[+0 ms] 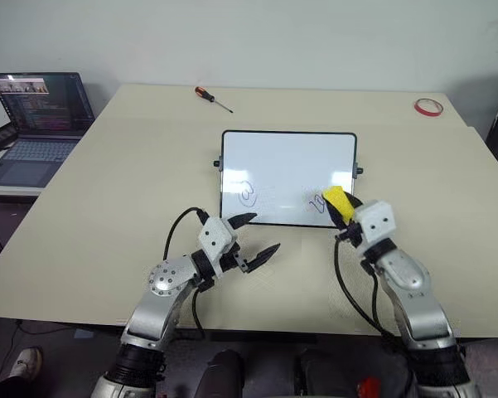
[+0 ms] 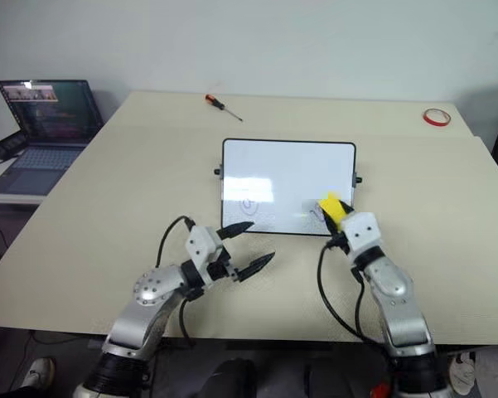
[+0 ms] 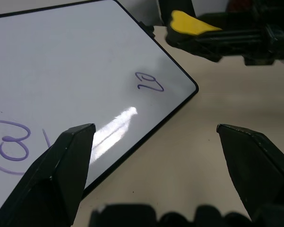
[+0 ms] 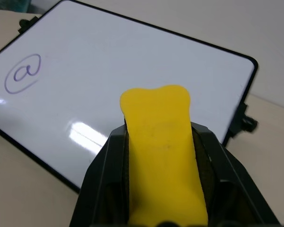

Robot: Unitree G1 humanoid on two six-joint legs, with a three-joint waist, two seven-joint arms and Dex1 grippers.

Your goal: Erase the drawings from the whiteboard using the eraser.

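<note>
The whiteboard stands tilted in the middle of the table. A circled blue squiggle sits near its front left corner, and a small blue scribble near its front right corner. My right gripper is shut on the yellow eraser, which sticks out past the fingers right beside that scribble, over the board's front right corner. I cannot tell whether it touches the board. My left gripper stands open and empty at the board's front edge, in front of the circled squiggle.
A red-handled screwdriver lies at the back of the table and a red tape ring at the back right corner. An open laptop stands on a side table to the left. Bare tabletop surrounds the board.
</note>
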